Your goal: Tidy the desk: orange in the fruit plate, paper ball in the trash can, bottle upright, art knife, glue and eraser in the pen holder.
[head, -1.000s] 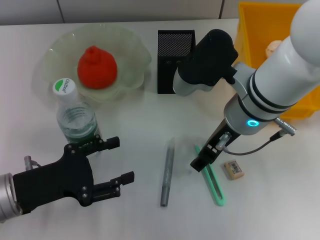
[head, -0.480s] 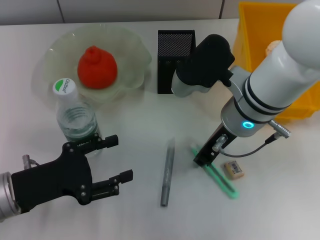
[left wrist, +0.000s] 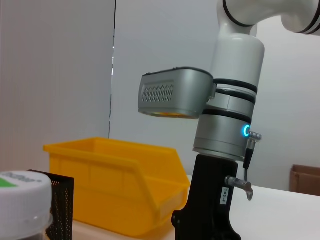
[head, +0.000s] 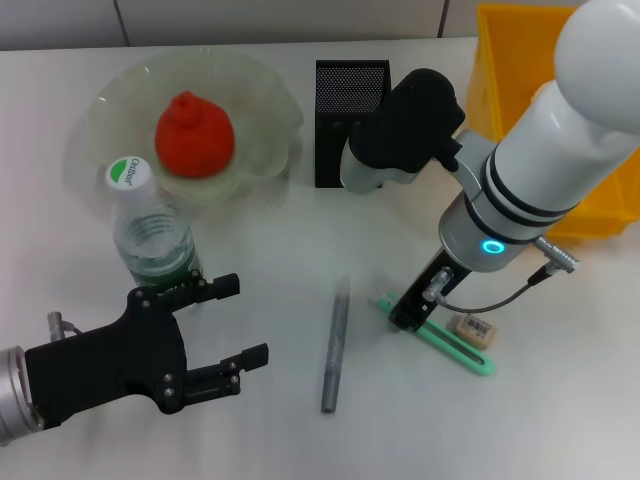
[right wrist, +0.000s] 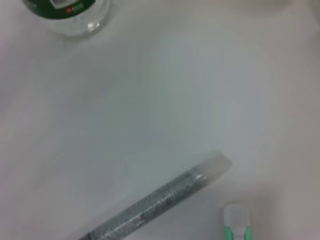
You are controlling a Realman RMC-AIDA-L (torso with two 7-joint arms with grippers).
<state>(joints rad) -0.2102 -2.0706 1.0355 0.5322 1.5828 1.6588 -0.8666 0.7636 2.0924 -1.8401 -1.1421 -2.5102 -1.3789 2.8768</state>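
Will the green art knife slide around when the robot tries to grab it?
Probably. The green art knife lies flat on the smooth white desk, thin and low, so it likely skids or spins when nudged. It looks light and stiff, so it should not bend. The right gripper is at one end, which may pivot it.

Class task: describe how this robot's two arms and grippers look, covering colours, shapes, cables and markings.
The right arm is glossy white with black ring bands, a glowing cyan ring light, a grey cable and a slim black gripper. The left gripper is black and blocky, with two straight fingers, on a silver wrist.
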